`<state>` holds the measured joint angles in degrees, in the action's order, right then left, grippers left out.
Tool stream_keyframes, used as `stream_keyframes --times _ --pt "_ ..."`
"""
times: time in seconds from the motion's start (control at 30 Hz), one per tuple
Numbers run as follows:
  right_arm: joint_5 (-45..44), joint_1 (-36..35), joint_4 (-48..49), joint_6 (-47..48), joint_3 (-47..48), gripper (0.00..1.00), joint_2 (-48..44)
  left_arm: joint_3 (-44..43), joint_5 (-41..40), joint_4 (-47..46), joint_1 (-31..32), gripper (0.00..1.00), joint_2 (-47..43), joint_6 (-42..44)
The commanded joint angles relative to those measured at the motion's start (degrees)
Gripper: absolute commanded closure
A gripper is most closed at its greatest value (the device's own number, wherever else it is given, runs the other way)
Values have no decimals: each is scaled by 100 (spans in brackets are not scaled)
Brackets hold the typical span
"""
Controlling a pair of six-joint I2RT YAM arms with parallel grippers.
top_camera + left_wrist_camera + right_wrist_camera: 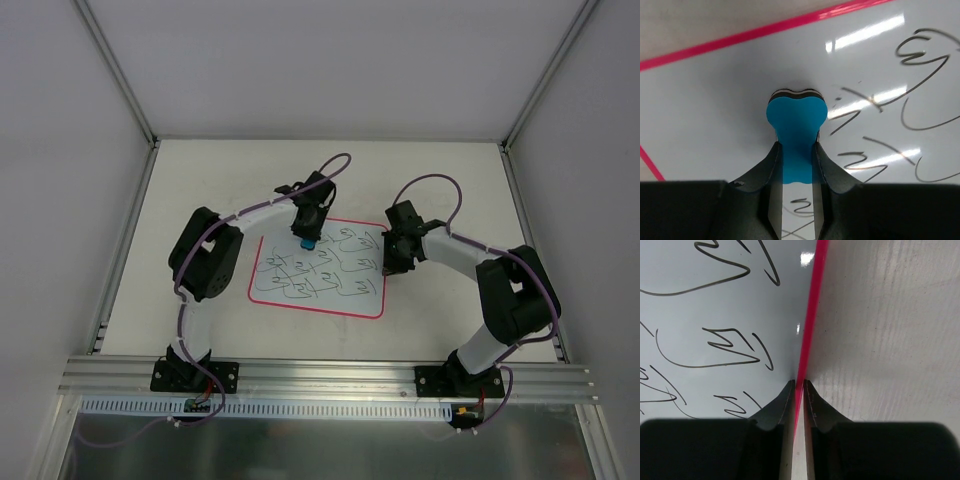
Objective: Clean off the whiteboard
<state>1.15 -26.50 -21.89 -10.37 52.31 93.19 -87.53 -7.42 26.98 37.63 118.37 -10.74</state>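
The whiteboard [320, 297] lies flat mid-table, white with a red-pink border and dark scribbles [345, 262] over most of it. My left gripper [308, 236] points down at its far-left part, shut on a small blue eraser [308, 243]. In the left wrist view the eraser [796, 125] sits pinched between the fingers of the left gripper [796, 146], its end against the whiteboard [715, 100] near the border. My right gripper [388, 268] is shut at the board's right edge. In the right wrist view the right gripper [799, 383] has its tips on the red border [810, 320], whiteboard [715, 300] to the left.
Bare pale table [890, 340] lies right of the board. White walls enclose the table on three sides, with metal frame rails [120, 70] at the corners. An aluminium rail [330, 375] carrying both arm bases runs along the near edge.
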Motion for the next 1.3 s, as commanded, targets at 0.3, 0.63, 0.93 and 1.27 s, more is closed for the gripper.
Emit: stream_keyframes --times 0.3,0.63,0.93,1.27 --pt "-18 -39 88 -132 -310 88 147 1676 83 554 -1214 99 -1527 -236" --pt "157 -48 229 -228 -345 88 182 2380 302 281 -1013 100 -1185 -639" --pt "237 -48 326 -378 -362 90 209 1810 1215 264 463 100 -606 -1105" --pt "211 -48 317 -413 -327 90 226 1607 1111 272 571 100 -595 -1255"
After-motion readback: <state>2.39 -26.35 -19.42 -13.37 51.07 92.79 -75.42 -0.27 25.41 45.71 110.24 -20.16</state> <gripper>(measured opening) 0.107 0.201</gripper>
